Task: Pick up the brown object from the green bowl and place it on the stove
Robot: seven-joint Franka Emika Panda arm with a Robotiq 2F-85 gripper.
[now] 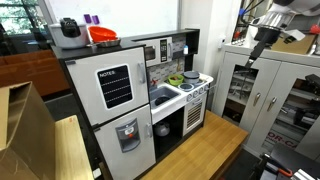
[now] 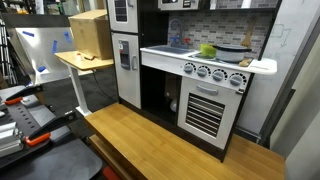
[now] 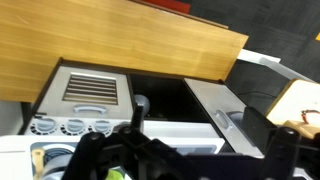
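Observation:
The small green bowl point(image 1: 175, 79) sits on the cooktop of the white toy stove point(image 1: 195, 100), above its row of knobs and white oven door. It also shows in an exterior view point(image 2: 208, 50), and the stove front point(image 2: 206, 110) shows there too. I cannot make out the brown object in the bowl at this size. My gripper point(image 1: 257, 52) hangs high in the air, well off to the side of the stove. In the wrist view its two dark fingers point(image 3: 185, 160) stand wide apart with nothing between them, and the stove point(image 3: 95, 90) lies below.
A grey-doored fridge with a NOTES board point(image 1: 113, 85) stands beside the sink point(image 1: 163, 96), with an orange-red bowl point(image 1: 103, 35) on top. A metal cabinet point(image 1: 265, 95) stands under the arm. The kitchen rests on a wooden platform point(image 2: 160, 140). A cardboard box point(image 2: 90, 33) sits on a side table.

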